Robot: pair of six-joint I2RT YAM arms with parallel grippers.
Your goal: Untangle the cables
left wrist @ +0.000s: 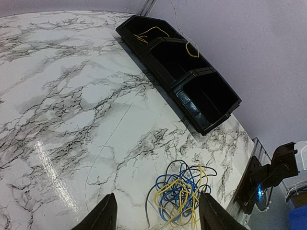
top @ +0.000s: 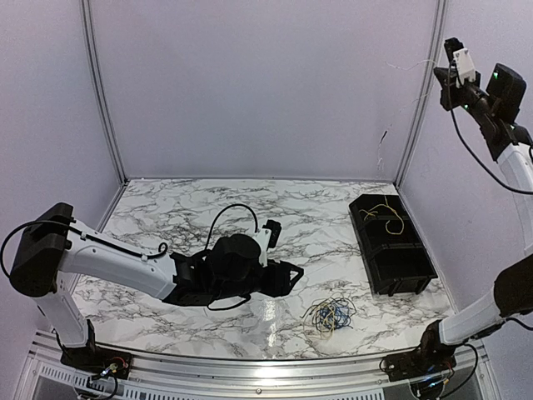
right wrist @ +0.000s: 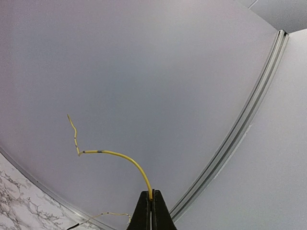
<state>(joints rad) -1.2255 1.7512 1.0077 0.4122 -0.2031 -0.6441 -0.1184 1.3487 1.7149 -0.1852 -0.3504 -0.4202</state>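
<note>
A tangle of thin yellow, blue and black cables [top: 330, 314] [left wrist: 184, 194] lies on the marble table near the front edge. My left gripper [top: 291, 275] [left wrist: 157, 196] hovers low just left of it, jaws open, with nothing between them; the tangle sits just ahead, toward the right finger [left wrist: 211, 213]. My right gripper [top: 450, 48] [right wrist: 151, 194] is raised high at the upper right, shut on a single yellow cable [right wrist: 122, 156]. That cable trails down as a thin line [top: 405, 104] toward the black bin, where yellow loops [top: 387, 212] [left wrist: 153, 31] rest.
The black three-compartment bin [top: 408, 279] [left wrist: 192, 109] stands at the table's right side, close to the right wall. Grey walls enclose the table at the back and on both sides. A metal rail [top: 266, 367] runs along the near edge.
</note>
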